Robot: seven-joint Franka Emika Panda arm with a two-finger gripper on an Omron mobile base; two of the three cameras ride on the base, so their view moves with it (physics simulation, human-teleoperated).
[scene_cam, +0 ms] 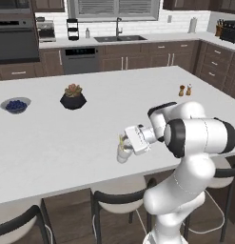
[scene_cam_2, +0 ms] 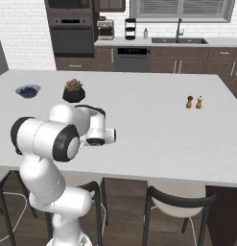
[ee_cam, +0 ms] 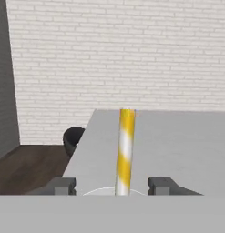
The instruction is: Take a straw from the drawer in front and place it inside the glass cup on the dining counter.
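The straw (ee_cam: 125, 152) is a slim cylinder striped in yellow and white, smooth and matte, standing almost upright with its lower end inside the glass cup (scene_cam: 122, 153). In the hand view the cup's pale curved rim (ee_cam: 104, 190) shows at the foot of the straw, and the gripper (ee_cam: 113, 185) hangs level with it: its two dark, blocky fingertips (ee_cam: 63, 185) stand apart on either side of the straw with clear space between each tip and the stick, so the fingers are open and grip nothing. From the left base view the cup is a small, translucent, whitish tumbler near the front edge of the dining counter (scene_cam: 52, 143), just beside the white hand. The counter is a broad, flat, plain white slab. Farther back on it sit a dark faceted pot with a plant (scene_cam: 73, 96), a grey bowl of dark blue berries (scene_cam: 15, 105) and two small shakers (scene_cam: 185, 89). Dark-framed stools with pale seats (scene_cam: 120, 196) stand under the near edge.
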